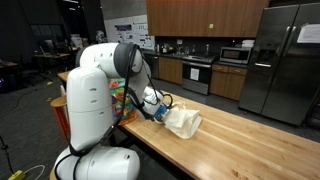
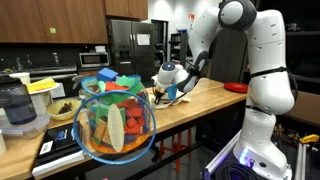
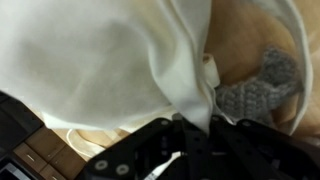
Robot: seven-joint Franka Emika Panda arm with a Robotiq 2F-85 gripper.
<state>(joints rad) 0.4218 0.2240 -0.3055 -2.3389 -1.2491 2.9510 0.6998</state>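
1. A white cloth bag hangs from the gripper onto the wooden countertop near the edge where the robot stands, as seen in an exterior view.
2. Gripper: the jaws are drawn fully together and pinch a fold of the cloth. In the wrist view the fabric gathers into a crease that runs down between the fingertips.
3. Arm: bent over the countertop, with the wrist angled down toward the cloth in both exterior views. The gripper sits at the side of the bag, low over the wood.
4. Grey knitted item: lies just beside the cloth at the right of the wrist view, partly covered by the fabric. What it is cannot be told.
5. Clear bowl: filled with coloured blocks, it stands close to the camera in an exterior view, apart from the gripper and the cloth.
6. Red plate: rests on the countertop at the far side of the arm, well apart from the cloth.
7. Background: a steel fridge, a stove and a microwave line the far wall, among wooden cabinets.
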